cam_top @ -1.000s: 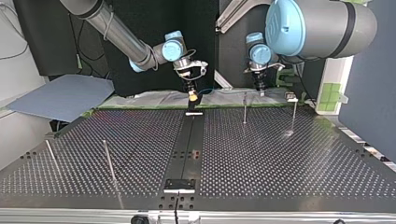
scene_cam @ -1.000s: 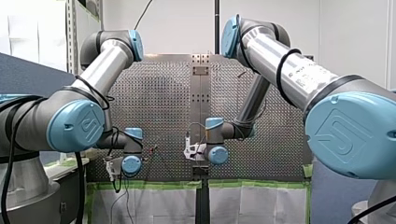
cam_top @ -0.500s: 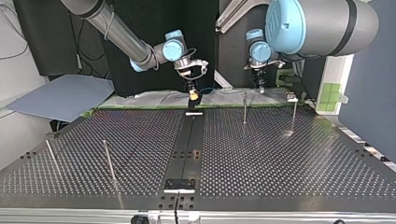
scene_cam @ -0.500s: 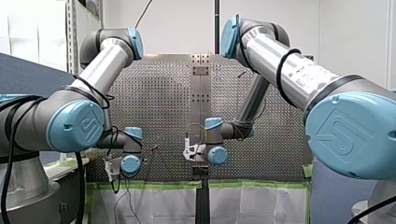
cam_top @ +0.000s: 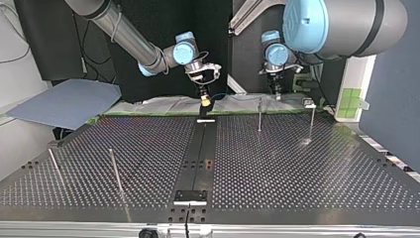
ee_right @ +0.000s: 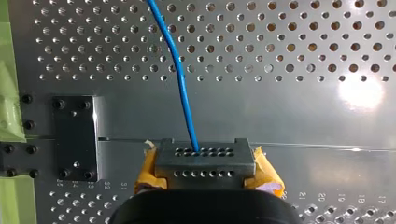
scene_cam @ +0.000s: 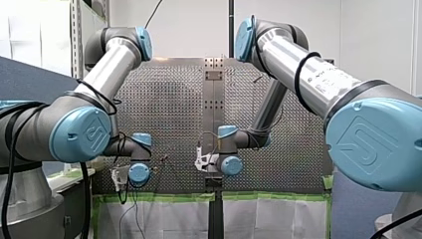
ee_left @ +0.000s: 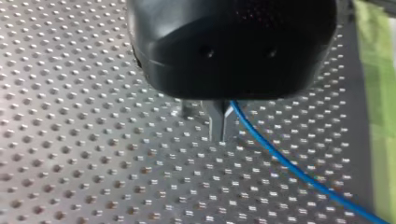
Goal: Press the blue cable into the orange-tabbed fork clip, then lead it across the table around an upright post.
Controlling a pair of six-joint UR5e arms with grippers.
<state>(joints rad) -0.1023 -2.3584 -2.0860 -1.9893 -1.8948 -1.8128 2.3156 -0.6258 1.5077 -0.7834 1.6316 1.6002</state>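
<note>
Blue cable (ee_right: 180, 74) above the perforated table (ee_right: 303, 107), running from my right gripper (ee_right: 205, 161), whose yellow-padded jaws are wide apart on either side of a grey block with holes that the cable runs into, over the table's plain central strip, to my left gripper (ee_left: 220, 135), whose metal fingers (ee_left: 215, 123) are pinched together on it near the green tape (ee_left: 373, 70).
</note>
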